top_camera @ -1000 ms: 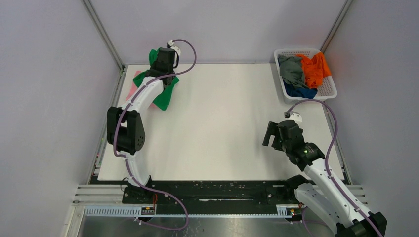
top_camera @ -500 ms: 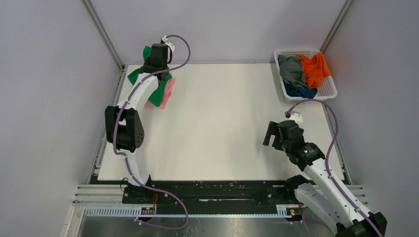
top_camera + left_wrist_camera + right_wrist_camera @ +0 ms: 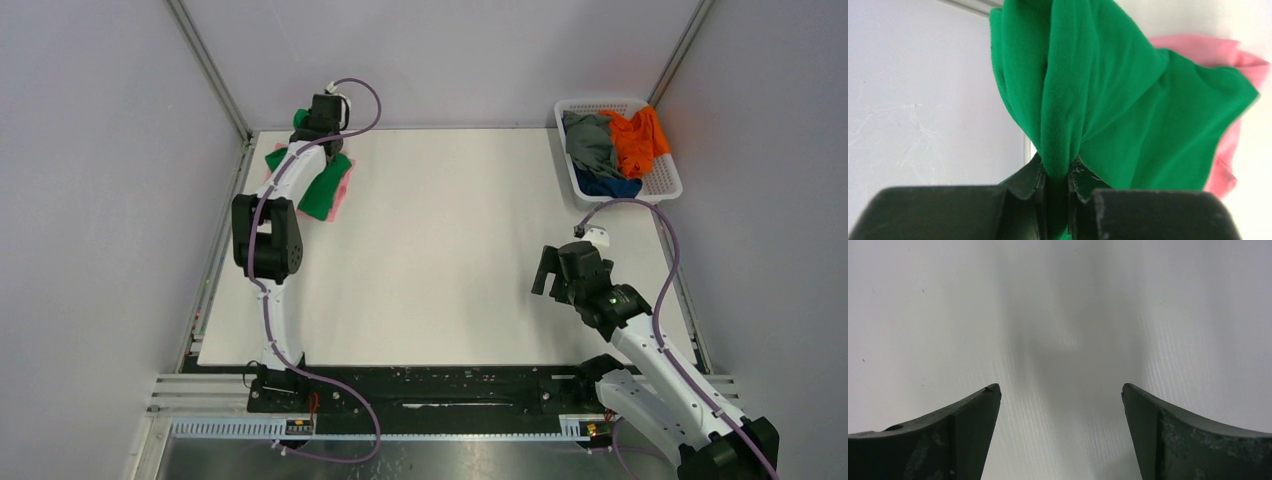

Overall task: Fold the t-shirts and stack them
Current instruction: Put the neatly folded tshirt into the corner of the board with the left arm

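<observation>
My left gripper (image 3: pixel 322 122) is at the table's far left corner, shut on a bunch of the bright green t-shirt (image 3: pixel 322 188). In the left wrist view the green cloth (image 3: pixel 1108 100) hangs from the pinched fingers (image 3: pixel 1055 172) and drapes over the pink t-shirt (image 3: pixel 1233 65), which lies under it on the table (image 3: pixel 345 185). The grey (image 3: pixel 590 140), orange (image 3: pixel 638 138) and dark blue (image 3: pixel 606 185) t-shirts lie crumpled in the white basket (image 3: pixel 664 186) at the far right. My right gripper (image 3: pixel 551 274) is open and empty, hovering low over bare table (image 3: pixel 1060 390).
The white tabletop (image 3: pixel 450 250) stretches between the arms. Grey enclosure walls and metal rails stand close behind the left gripper. The basket sits at the table's far right corner.
My left gripper has lowered the green t-shirt over the pink t-shirt. The left arm's elbow swung inward. The right arm hardly moved.
</observation>
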Robot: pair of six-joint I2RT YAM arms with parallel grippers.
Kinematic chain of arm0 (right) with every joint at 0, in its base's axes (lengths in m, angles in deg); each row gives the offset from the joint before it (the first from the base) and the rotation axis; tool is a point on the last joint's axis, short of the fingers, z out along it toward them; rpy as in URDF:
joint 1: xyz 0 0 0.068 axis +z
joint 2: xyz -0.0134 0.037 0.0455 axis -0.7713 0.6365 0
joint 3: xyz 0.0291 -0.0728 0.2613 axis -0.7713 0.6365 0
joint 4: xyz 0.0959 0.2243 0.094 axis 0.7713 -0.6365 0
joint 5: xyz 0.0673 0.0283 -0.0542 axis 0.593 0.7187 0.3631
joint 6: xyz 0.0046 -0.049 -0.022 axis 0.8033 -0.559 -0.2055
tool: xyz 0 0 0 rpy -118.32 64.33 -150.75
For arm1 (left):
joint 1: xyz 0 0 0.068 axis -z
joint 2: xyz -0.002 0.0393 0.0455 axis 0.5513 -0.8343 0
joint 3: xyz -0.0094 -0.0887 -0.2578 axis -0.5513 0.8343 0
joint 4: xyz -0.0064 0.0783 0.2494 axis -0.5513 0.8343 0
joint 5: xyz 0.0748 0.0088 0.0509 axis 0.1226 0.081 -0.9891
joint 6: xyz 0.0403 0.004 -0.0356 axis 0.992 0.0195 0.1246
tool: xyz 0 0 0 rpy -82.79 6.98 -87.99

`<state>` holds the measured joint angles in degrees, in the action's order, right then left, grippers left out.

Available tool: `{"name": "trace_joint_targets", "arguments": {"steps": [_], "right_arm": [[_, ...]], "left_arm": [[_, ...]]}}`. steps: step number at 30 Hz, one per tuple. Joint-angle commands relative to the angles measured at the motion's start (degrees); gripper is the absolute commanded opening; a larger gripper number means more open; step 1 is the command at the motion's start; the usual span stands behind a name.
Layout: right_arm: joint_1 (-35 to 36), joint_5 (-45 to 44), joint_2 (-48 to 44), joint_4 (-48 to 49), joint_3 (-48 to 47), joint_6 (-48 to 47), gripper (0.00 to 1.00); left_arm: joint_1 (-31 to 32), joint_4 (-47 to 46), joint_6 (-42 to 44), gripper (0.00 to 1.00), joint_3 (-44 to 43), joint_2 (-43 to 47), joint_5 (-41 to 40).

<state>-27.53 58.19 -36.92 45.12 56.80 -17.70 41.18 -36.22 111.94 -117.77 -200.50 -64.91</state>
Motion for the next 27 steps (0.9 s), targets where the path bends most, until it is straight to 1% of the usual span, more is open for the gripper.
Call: {"name": "trace_joint_targets", "arguments": {"steps": [1, 5, 8, 12, 13, 14, 15, 16, 17, 18, 21, 24, 27], "right_arm": [[-0.18, -2.57, 1.0, 1.61, -1.16, -0.33, 0.99], [-0.18, -2.97, 1.55, 1.47, -1.47, -0.34, 1.0], [-0.18, -3.59, 2.19, 1.19, -1.81, -0.45, 1.0], [-0.18, -4.25, 3.43, 1.1, -2.41, -0.52, 0.99], [-0.18, -4.33, 3.9, 1.12, -2.52, -0.55, 0.99], [-0.18, -4.43, 4.34, 1.06, -2.69, -0.55, 0.99], [-0.18, -4.41, 4.76, 1.06, -2.87, -0.53, 0.99], [-0.13, -4.31, 5.09, 1.05, -3.06, -0.52, 0.99], [-0.17, -4.31, 5.45, 1.07, -3.19, -0.52, 1.0], [-0.17, -4.17, 5.67, 1.09, -3.37, -0.52, 0.99], [-0.13, -3.75, 6.09, 1.11, -3.74, -0.45, 1.0], [-0.17, -3.87, 6.14, 1.24, -3.67, -0.61, 0.99], [-0.18, -4.47, 6.62, 1.29, -3.74, -0.53, 0.99]], "left_arm": [[-2.87, -2.99, -4.23, 0.01, -4.35, -2.3, -3.73], [-4.79, -1.72, -8.24, 0.02, -7.53, -6.06, -4.31], [-5.79, -0.78, -9.39, 0.03, -9.94, -8.39, -4.64], [-7.21, -0.18, -11.65, 0.08, -11.98, -10.43, -4.65], [-7.54, 0.05, -12.36, 0.15, -12.38, -10.76, -4.81], [-7.63, 0.38, -13.06, 0.32, -12.78, -11.17, -5.16], [-7.68, 0.59, -13.77, 0.52, -13.18, -11.34, -5.76], [-7.65, 0.8, -14.62, 0.77, -13.49, -11.31, -6.35], [-7.64, 1.1, -15.26, 0.96, -13.65, -11.13, -6.49], [-7.64, 1.25, -15.79, 0.99, -13.55, -10.74, -6.24], [-7.64, 2.32, -18.06, 0.99, -12.51, -8.12, -3.0], [-7.68, 1.95, -19.42, 0.99, -7.66, -3.68, 5.9], [-7.64, -1.16, -19.88, 0.99, -0.3, 1.46, 15.66]]}}
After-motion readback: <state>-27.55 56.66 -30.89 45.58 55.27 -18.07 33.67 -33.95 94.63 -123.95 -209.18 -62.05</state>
